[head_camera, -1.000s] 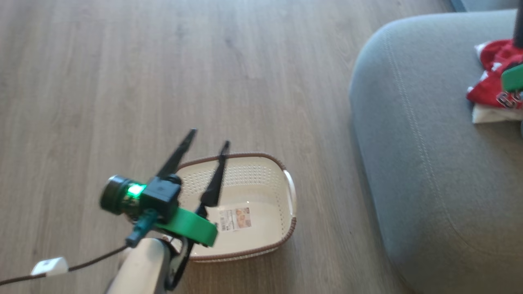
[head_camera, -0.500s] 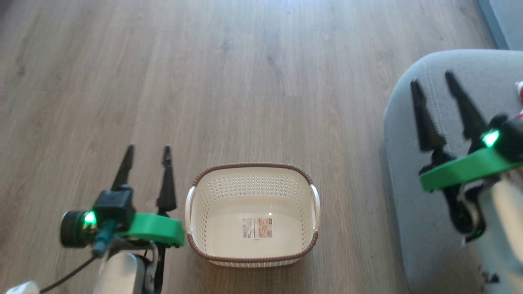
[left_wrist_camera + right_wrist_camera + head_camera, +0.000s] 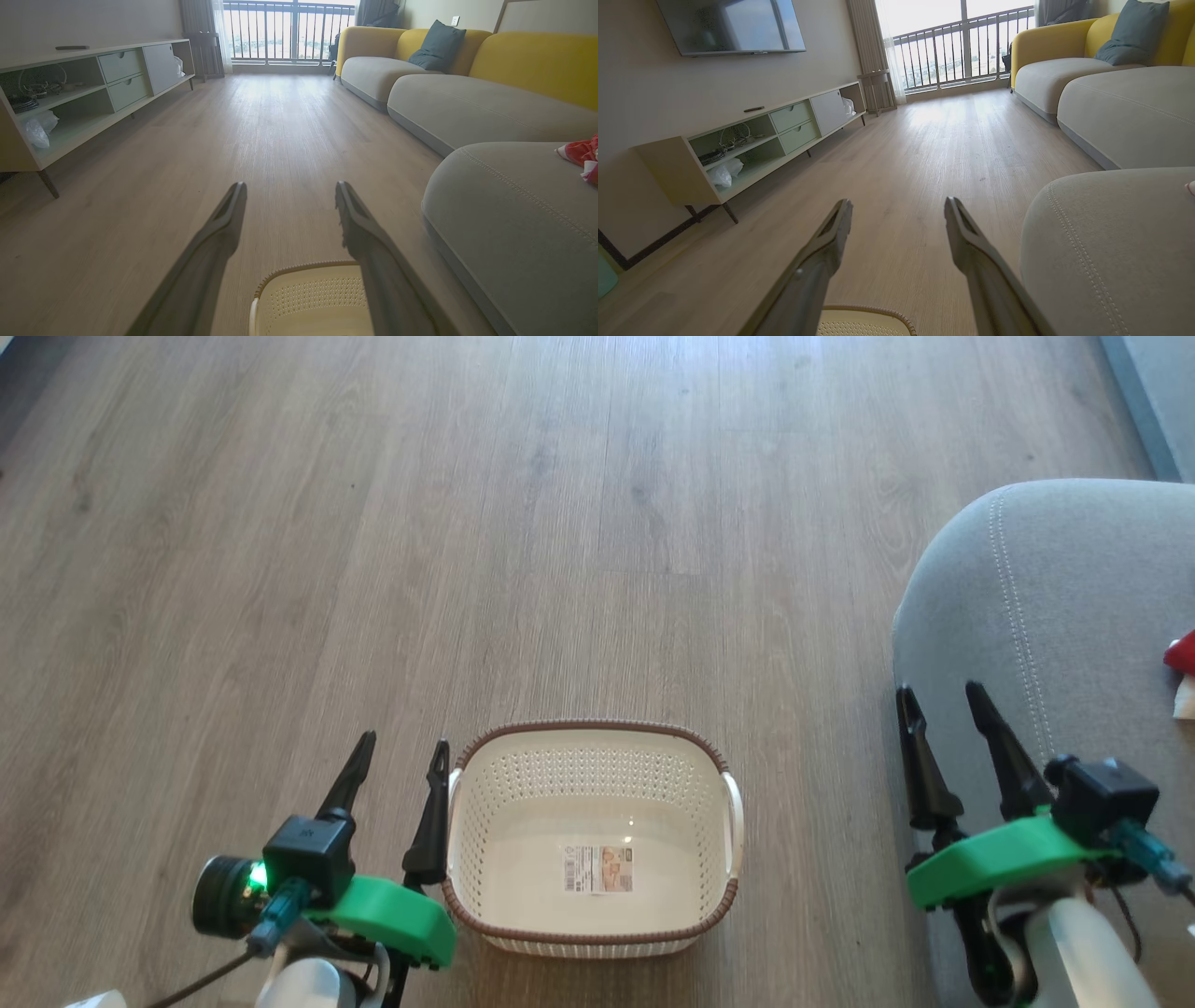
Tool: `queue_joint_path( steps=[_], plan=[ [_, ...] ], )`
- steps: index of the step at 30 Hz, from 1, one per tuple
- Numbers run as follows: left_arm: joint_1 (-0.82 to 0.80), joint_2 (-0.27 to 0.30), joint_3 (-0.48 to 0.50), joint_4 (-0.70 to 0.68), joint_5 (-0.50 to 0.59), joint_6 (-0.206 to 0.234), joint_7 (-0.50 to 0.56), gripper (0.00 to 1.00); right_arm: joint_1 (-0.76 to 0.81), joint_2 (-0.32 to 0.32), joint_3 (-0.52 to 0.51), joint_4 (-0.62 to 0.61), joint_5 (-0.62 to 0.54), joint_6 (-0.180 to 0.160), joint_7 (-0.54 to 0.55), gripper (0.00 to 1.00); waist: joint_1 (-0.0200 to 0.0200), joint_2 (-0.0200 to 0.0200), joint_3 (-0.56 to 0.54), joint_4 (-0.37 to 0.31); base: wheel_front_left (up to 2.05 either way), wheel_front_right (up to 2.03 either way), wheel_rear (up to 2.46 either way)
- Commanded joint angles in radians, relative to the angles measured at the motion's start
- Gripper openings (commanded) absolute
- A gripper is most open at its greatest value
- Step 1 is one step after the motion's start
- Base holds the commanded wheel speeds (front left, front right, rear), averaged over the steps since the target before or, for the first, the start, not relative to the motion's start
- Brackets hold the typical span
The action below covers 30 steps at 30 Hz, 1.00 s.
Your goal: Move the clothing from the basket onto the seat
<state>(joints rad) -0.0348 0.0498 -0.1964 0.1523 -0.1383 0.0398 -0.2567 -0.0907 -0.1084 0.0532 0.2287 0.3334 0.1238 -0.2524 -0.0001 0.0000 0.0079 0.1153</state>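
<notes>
basket [image 3: 588,726]: empty, on the floor.
clothing [image 3: 1182,653]: on the seat [image 3: 1027,579], well in from its corner.
left pincer [image 3: 404,741]: spread, empty, beside basket.
right pincer [image 3: 937,691]: spread, empty.
step: likely finishing; withdraw both without nudging basket.

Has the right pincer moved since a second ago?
Yes. Against the seat, the right pincer has drawn back from the clothing to the edge beside the basket.
</notes>
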Motion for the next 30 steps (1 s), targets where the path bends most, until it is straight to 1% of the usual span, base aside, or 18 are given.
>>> queue_joint_path(
  steps=[1, 7, 30],
  plan=[
    [-0.022, 0.001, 0.03, -0.025, -0.009, -0.007, -0.005, 1.0, -0.015, 0.009, 0.005, -0.03, -0.011, 0.007, -0.009, 1.0, 0.0001, 0.0, -0.001, -0.003, 0.0, 0.0, 0.0],
    [-0.014, 0.001, 0.039, -0.025, -0.03, -0.034, -0.005, 1.0, -0.006, 0.035, -0.011, -0.036, -0.036, 0.007, -0.009, 1.0, 0.0001, 0.0, 0.0, -0.02, 0.0, 0.0, 0.0],
    [-0.03, 0.0, 0.042, 0.0, -0.062, -0.066, -0.005, 1.0, -0.027, 0.052, -0.027, -0.038, -0.047, 0.007, -0.009, 1.0, 0.0001, 0.0, 0.016, -0.029, 0.0, 0.0, 0.0]
  ],
)
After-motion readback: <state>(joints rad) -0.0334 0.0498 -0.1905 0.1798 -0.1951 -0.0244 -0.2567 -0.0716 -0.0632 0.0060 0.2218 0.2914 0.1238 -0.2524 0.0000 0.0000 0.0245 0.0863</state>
